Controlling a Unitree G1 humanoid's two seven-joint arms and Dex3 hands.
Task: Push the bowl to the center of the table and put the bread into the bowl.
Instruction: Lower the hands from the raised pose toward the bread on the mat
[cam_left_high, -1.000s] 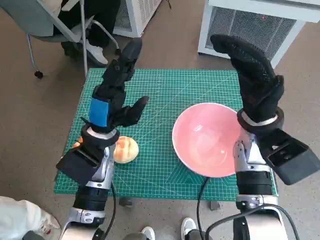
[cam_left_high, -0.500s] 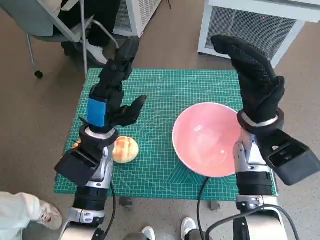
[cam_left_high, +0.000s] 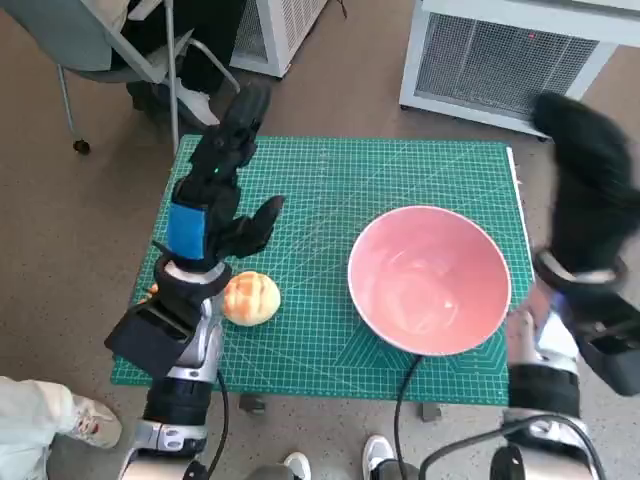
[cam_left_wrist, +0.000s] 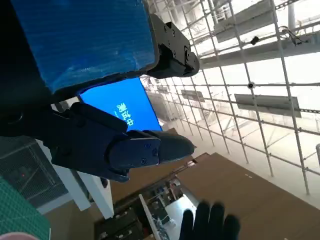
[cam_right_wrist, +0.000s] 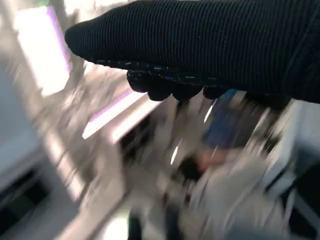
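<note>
A green cutting mat (cam_left_high: 330, 170) covers the small table, and the pink bowl (cam_left_high: 430, 280) sits on its right half about midway between the front and back edges, empty. The right hand (cam_left_high: 590, 170) hangs raised beyond the mat's right edge, too blurred to tell how its fingers lie. The left hand (cam_left_high: 222, 175) stands above the mat's left side, fingers spread apart and holding nothing. The bread (cam_left_high: 250, 298), a round golden bun, lies on the mat's near left, just beside the left wrist, well apart from the bowl
</note>
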